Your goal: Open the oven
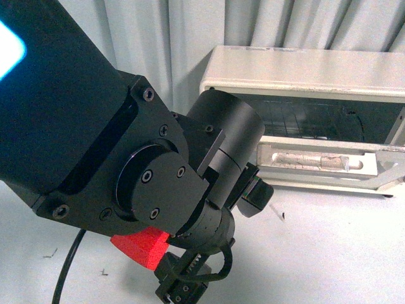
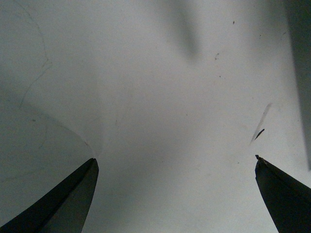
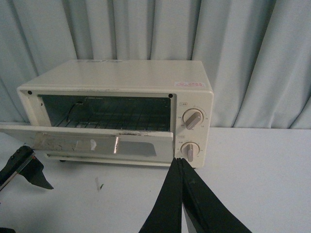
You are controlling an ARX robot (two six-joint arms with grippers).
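The cream-white oven (image 3: 126, 75) stands at the back of the table against the curtain, and also shows as the oven (image 1: 304, 69) at the upper right of the front view. Its door (image 3: 97, 144) hangs folded down and open, baring the wire rack (image 3: 112, 116). Two knobs (image 3: 193, 119) sit on its right side. My left gripper (image 2: 175, 158) is open over bare table, its fingers (image 3: 24, 167) just below the door's left end. My right gripper (image 3: 181, 162) is shut on nothing, in front of the oven below the lower knob.
My left arm's black links (image 1: 126, 158) fill the left and middle of the front view. A pale pleated curtain (image 3: 243, 58) hangs behind the oven. The white table (image 3: 252, 165) stretches out on the oven's right. A small dark speck (image 2: 260, 133) lies on the table.
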